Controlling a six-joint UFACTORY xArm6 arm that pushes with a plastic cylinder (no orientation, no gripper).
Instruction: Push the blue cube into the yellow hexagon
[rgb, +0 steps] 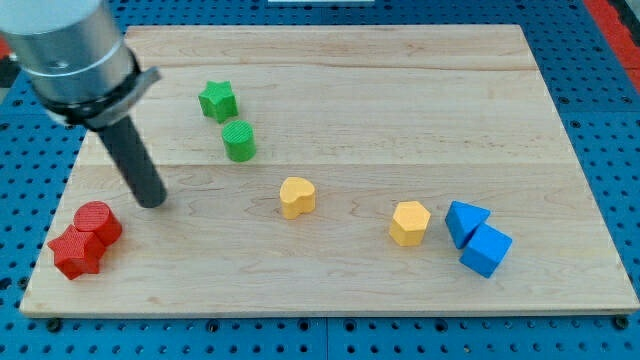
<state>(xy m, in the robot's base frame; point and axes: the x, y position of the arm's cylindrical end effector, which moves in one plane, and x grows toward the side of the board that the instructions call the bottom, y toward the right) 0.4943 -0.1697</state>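
The blue cube (487, 250) lies near the view's lower right, touching a blue triangular block (465, 220) just above and left of it. The yellow hexagon (410, 222) sits a short way to the left of both blue blocks, with a small gap between them. My tip (152, 201) rests on the board at the view's left, far from the blue cube and the hexagon, just above and right of the red blocks.
A yellow heart-shaped block (297, 196) sits mid-board. A green star (217, 100) and a green cylinder (239, 140) are at upper left of centre. A red cylinder (97, 222) and a red star (76, 251) touch at lower left. The wooden board (400, 80) lies on blue pegboard.
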